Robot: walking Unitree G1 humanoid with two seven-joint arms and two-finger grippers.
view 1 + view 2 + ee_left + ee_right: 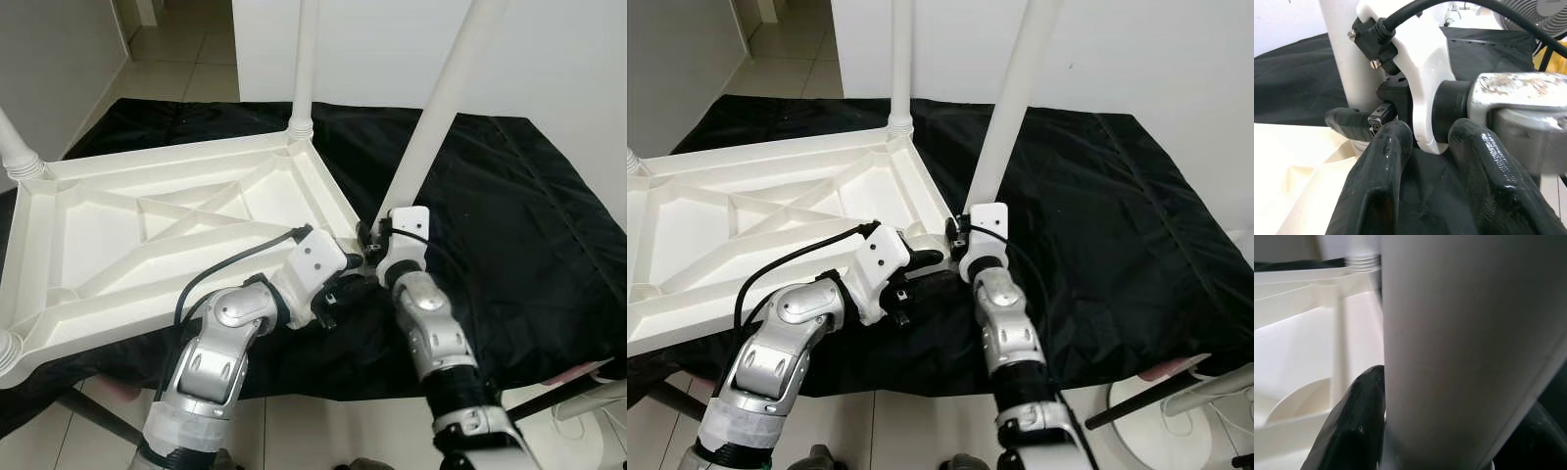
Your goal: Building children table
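Note:
A white plastic children's table lies upside down on a black cloth. One white leg stands upright in its far right corner, and another leg stands at the far left corner. My right gripper is shut on the base of a third white leg, which leans right over the table's near right corner. In the right wrist view black fingers flank this leg. My left gripper is open beside that corner, close to the right wrist, its fingers holding nothing.
The cloth-covered surface ends just in front of me, with tiled floor below. A white fan base and dark rods stand at the lower right. A white wall is close behind, and a corridor opens at the far left.

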